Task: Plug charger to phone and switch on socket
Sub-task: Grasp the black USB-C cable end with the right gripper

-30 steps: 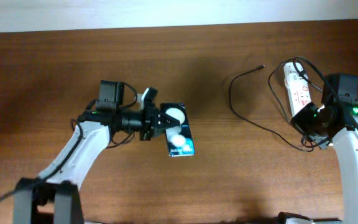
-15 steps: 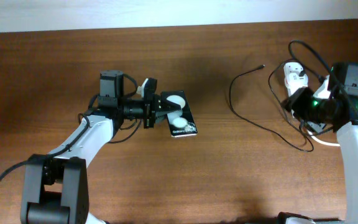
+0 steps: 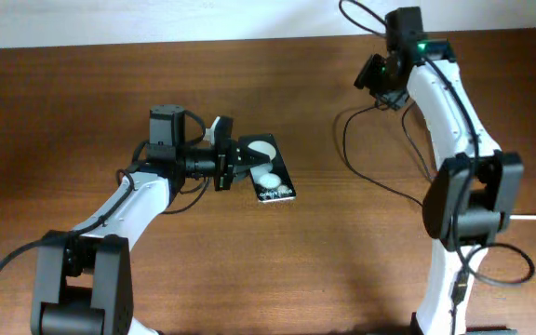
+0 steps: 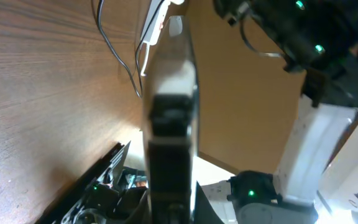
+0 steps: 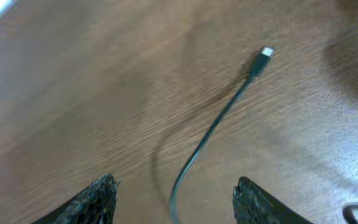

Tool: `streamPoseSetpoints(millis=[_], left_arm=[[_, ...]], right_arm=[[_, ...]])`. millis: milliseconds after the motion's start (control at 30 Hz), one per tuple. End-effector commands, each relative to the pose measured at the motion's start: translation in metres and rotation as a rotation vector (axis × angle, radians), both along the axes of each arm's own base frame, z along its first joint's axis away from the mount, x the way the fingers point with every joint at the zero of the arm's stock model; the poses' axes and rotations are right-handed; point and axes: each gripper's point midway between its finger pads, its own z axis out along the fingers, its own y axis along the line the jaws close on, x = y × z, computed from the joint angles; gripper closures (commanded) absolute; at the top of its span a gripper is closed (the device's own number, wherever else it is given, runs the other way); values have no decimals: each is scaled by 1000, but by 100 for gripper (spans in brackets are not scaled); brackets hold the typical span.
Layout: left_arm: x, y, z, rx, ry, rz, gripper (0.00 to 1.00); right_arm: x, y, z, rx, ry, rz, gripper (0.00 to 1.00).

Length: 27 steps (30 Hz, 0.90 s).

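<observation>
The phone (image 3: 270, 175), black with two round white spots, is held well above the table left of centre, with my left gripper (image 3: 234, 166) shut on its left end. The left wrist view shows the phone (image 4: 171, 74) edge-on, running away from the jaws. The charger (image 3: 346, 140) loops as a thin black cable over the right half of the table. Its small connector tip (image 5: 266, 53) lies bare on the wood ahead of my right gripper (image 5: 176, 205), which hovers open above the cable (image 5: 210, 134). In the overhead view that gripper (image 3: 372, 76) is at the table's back edge. My right arm hides the socket from overhead. A white end of the socket (image 4: 155, 22) shows far off in the left wrist view.
The right arm's white links (image 3: 449, 102) stretch from the front right to the back of the table. A thick white cord (image 3: 533, 219) runs off the right edge. Bare wooden table (image 3: 63, 93) lies to the left and along the front.
The right arm left the socket at the right and swung to the back, over the cable's tip, opening its jaws. The left gripper keeps hold of the phone, almost still.
</observation>
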Motion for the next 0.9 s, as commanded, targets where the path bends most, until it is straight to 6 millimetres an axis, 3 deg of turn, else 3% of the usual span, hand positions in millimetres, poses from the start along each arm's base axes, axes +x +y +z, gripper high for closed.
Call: streamPoseSetpoints(millis=[0, 133, 200, 233, 300, 400, 533, 567, 600, 633, 700, 800, 867], left_arm=[[2, 1, 8, -16, -18, -8, 100], [2, 1, 8, -16, -19, -7, 100], [3, 1, 8, -13, -19, -4, 100], [4, 1, 7, -7, -20, 2, 100], [5, 1, 6, -4, -21, 6, 100], [5, 1, 6, -4, -20, 6, 100], [5, 1, 6, -4, -20, 6, 100], [5, 1, 6, -4, -24, 5, 100], [5, 1, 6, -4, -31, 3, 100], [5, 1, 6, -3, -40, 1, 100], [5, 1, 6, -3, -41, 1, 100], [5, 1, 6, -3, -41, 1, 100], [5, 1, 6, -3, -41, 1, 100]], right_arm=[[9, -20, -33, -67, 34, -140, 36], [10, -20, -83, -64, 101, -178, 35], [7, -19, -99, -61, 130, -174, 40], [6, -18, -103, -54, 140, -170, 48], [4, -9, -105, -15, 154, -133, 78], [-7, 23, -105, 77, 187, 123, 96], [-79, 56, -111, 19, 421, 521, 96], [-98, 54, -111, -59, 503, 568, 66], [-100, 49, -112, -133, 521, 571, 30], [-93, 37, -112, -214, 516, 485, 19], [-81, 32, -113, -217, 473, 321, 18], [-92, 71, -115, -21, 489, 364, 33], [-98, 77, -115, -26, 508, 379, 37]])
